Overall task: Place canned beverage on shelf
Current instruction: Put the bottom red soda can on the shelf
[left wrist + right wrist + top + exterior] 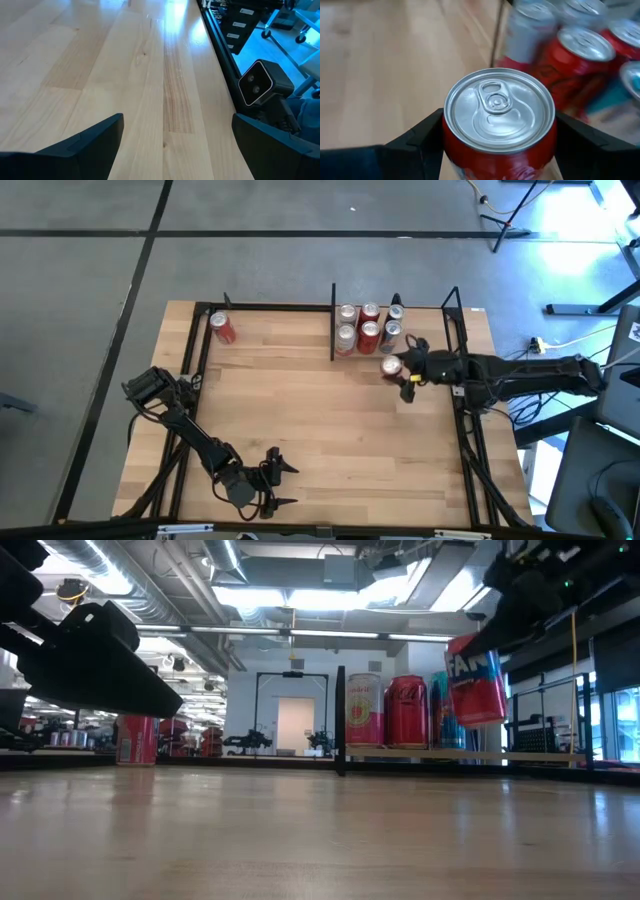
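The right tool [497, 145] is clamped on a red can [499, 112], one dark finger on each side of the body just under the lid. In the low view the can [474, 680] hangs clear of the counter [320, 440], slightly tilted, just in front of the shelf [460, 753] and at its right end. From above it sits close beside the cans already stored [360, 327], to the right of the dark divider [332, 320].

As a judgement: the can is a stiff metal cylinder with a smooth, printed wall, so it could slip or swing in a two-finger pinch if the hold is loose. The pull tab looks unopened, so it is probably full and fairly heavy for its size, which makes the tilt matter when it is set down. The wall dents if squeezed hard, so a firm hold on opposite sides of the body, near the stiffer top rim as now, suits it best. The free space beside the stored cans looks tight, and a nudge could topple a neighbour.

The left tool [275, 485] waits with its fingers spread wide, low over the near edge of the counter, holding nothing
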You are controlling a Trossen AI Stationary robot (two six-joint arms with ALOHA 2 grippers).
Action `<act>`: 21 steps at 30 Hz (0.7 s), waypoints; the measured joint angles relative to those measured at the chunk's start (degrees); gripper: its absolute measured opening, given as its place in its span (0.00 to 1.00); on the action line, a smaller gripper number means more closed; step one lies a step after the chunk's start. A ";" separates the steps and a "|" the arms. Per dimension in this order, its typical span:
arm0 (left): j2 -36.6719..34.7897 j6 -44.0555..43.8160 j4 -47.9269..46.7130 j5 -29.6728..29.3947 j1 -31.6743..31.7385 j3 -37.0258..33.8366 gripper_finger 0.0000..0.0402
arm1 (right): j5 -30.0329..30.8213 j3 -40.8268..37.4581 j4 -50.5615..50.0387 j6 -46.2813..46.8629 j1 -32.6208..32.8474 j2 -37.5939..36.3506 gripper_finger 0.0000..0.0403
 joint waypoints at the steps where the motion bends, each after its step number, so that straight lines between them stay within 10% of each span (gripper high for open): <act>1: 0.00 0.00 0.00 0.00 0.02 0.00 0.90 | -0.28 -0.19 -0.58 0.00 -0.96 -0.53 0.67; 21: 0.00 0.03 -0.24 -0.09 0.02 0.00 0.90 | -1.50 -3.84 -2.04 -3.07 -22.46 -9.29 0.67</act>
